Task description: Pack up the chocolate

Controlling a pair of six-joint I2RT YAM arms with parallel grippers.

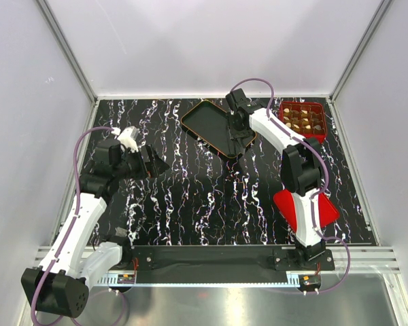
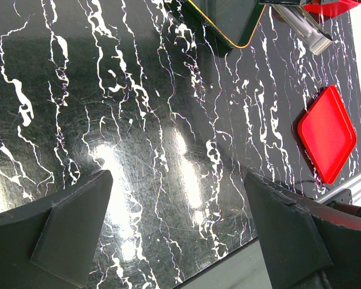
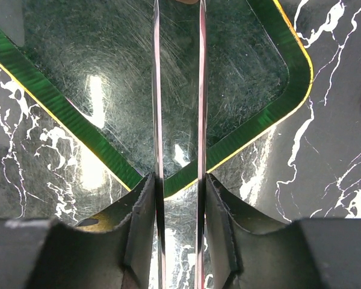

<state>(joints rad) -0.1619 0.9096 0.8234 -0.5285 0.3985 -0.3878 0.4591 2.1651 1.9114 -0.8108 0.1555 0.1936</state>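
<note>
While most of the chocolate (image 1: 300, 121) already sits in the cells of the red gridded box (image 1: 283, 106) at the far right of the table, we judge the packing nearly done. The black orange-rimmed tray (image 3: 78, 60) looks bare to us in all three views, but for something at the tweezer tips. Our right gripper (image 3: 179, 180) hangs over that tray, its fingers clamped on the two blades of the metal tweezers (image 3: 156, 90). A light-brown sliver shows at the blade tips, but we cannot tell whether it is a candy. Our left gripper (image 2: 177, 177) hovers wide apart and holds nothing. What remains, we think, is any last piece and the flat red lid (image 2: 326, 132), which lies apart from the box.
</note>
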